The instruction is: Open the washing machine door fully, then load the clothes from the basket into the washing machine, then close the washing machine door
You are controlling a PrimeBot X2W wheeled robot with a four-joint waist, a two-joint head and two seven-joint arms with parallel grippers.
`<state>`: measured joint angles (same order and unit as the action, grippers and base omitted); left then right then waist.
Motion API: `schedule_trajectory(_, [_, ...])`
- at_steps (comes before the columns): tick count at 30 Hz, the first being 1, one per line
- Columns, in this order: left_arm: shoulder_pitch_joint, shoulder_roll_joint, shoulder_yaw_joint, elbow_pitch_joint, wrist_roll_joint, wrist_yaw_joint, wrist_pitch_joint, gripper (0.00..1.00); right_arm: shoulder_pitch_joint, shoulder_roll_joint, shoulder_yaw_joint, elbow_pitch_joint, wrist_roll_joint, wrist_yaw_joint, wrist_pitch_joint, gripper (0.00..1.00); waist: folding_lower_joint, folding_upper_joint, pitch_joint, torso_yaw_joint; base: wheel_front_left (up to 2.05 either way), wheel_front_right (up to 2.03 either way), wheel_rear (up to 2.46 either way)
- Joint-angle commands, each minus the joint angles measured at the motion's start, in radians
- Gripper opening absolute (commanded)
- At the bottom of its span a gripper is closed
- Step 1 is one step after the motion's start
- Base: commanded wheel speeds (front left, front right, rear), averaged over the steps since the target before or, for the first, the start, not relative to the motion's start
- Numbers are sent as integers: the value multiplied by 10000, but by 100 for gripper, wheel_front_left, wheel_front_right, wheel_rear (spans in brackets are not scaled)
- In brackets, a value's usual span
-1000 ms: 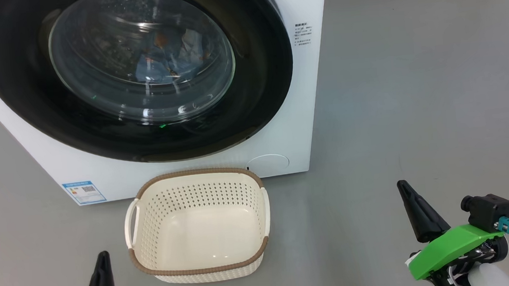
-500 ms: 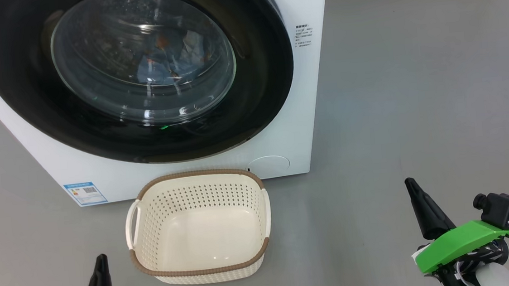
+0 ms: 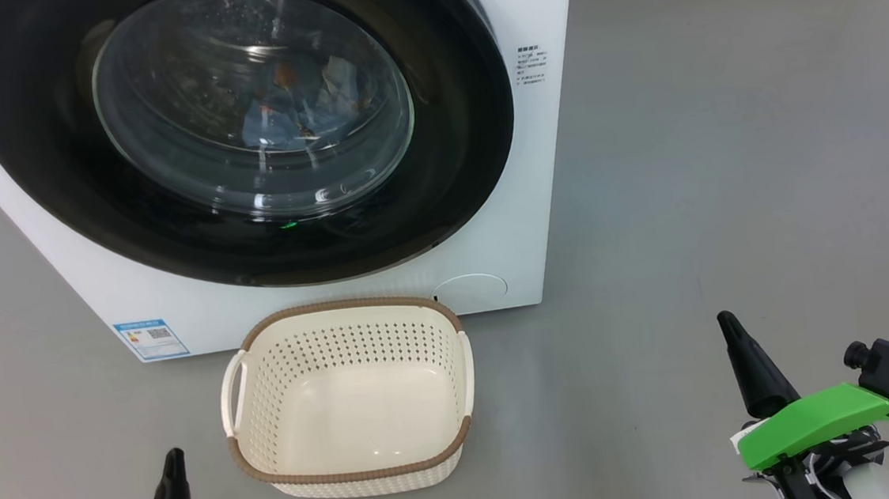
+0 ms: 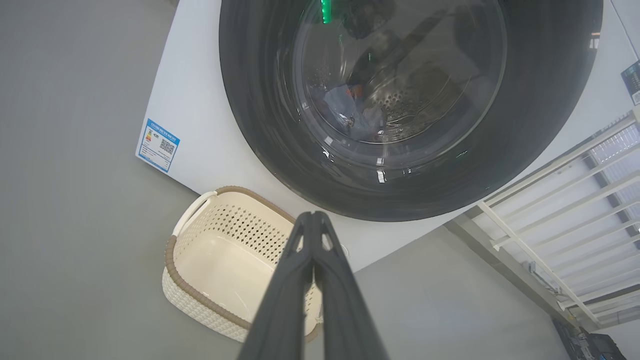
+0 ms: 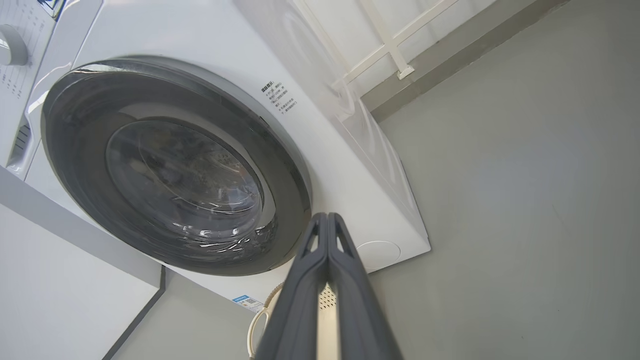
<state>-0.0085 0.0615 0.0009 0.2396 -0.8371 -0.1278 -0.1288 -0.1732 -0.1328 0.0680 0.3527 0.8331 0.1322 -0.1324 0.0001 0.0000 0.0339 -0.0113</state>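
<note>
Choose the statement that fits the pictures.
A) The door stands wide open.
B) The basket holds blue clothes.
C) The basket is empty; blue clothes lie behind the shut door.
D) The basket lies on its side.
C: the basket is bare inside, and blue clothes show through the shut door.

Glossy black door rim (image 3: pixel 468 144), clear glass; perforated plastic basket (image 3: pixel 351 471).

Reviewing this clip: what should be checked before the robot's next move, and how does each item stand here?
1. Basket emptied: ok, nothing lies in it.
2. Clothes inside the washing machine: ok, visible through the glass.
3. Washing machine door closed against the front: ok; whether it is latched, cannot tell.
4. Left tool shut, holding nothing: ok.
5. Right tool shut, holding nothing, apart from the machine: ok.
</note>
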Motion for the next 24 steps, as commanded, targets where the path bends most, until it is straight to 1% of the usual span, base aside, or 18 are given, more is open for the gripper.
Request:
schedule_trajectory(1, [-465, 86, 207, -176, -187, -10, 65, 0, -71, -41, -38, -305, 327, -5, 56, 0, -1, 0, -4, 2, 0, 0, 0])
schedule_trajectory(24, [-617, 29, 474, -109, -2340, -15, 741, 0, 137, 198, -537, -527, 2462, -8, 735, 0, -1, 0, -91, 33, 0, 0, 0])
